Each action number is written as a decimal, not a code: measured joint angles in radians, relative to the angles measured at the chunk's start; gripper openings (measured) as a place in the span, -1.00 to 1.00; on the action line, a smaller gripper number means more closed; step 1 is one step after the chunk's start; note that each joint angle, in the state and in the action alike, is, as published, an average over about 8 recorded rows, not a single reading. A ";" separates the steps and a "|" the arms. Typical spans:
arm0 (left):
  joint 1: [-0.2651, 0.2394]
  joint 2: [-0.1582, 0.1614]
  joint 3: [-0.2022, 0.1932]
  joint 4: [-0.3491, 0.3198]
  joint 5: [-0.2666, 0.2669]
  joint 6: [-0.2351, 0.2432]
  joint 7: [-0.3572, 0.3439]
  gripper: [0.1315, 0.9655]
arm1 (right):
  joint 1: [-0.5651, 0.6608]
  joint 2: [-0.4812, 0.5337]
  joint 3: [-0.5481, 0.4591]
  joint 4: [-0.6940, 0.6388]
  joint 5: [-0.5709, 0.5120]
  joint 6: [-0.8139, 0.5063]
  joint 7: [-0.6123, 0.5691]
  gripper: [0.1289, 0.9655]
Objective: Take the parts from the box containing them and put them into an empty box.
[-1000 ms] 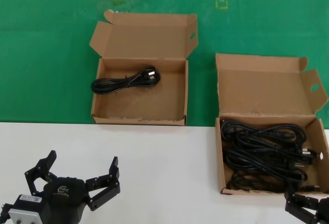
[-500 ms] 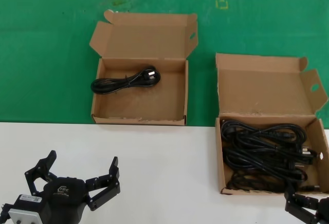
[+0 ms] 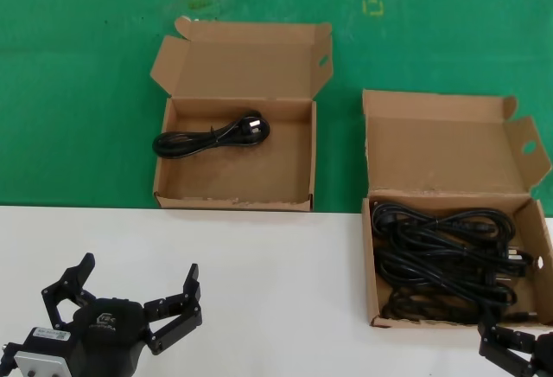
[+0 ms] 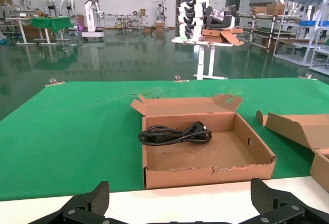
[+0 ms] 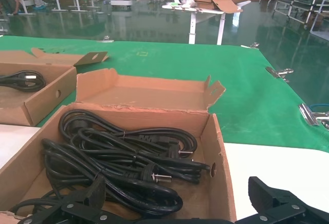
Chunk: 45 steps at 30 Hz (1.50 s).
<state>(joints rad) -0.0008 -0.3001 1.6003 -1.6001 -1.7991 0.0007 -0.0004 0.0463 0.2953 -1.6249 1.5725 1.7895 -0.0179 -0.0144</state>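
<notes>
I see two plain brown cardboard boxes: the left box (image 3: 233, 188) and the right box (image 3: 371, 265). Each holds black cables: one bundle (image 3: 210, 136) left, a heap (image 3: 449, 252) right. The left box sits on a green mat (image 3: 78, 92), the right one mostly on the bordering white tabletop (image 3: 276, 273). Both grippers are black.

A tangle of black coiled cables (image 3: 449, 256) is seen in the open right box (image 3: 370, 265), whose ragged-edged lid is stood up behind it, while one cable bundle (image 3: 210, 136) is laid along the rear of the left box (image 3: 233, 197), whose lid is flapped at both ends.
</notes>
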 joint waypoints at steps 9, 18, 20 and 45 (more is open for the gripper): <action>0.000 0.000 0.000 0.000 0.000 0.000 0.000 1.00 | 0.000 0.000 0.000 0.000 0.000 0.000 0.000 1.00; 0.000 0.000 0.000 0.000 0.000 0.000 0.000 1.00 | 0.000 0.000 0.000 0.000 0.000 0.000 0.000 1.00; 0.000 0.000 0.000 0.000 0.000 0.000 0.000 1.00 | 0.000 0.000 0.000 0.000 0.000 0.000 0.000 1.00; 0.000 0.000 0.000 0.000 0.000 0.000 0.000 1.00 | 0.000 0.000 0.000 0.000 0.000 0.000 0.000 1.00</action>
<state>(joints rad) -0.0008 -0.3001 1.6003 -1.6001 -1.7991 0.0007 -0.0004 0.0463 0.2953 -1.6249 1.5725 1.7895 -0.0179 -0.0144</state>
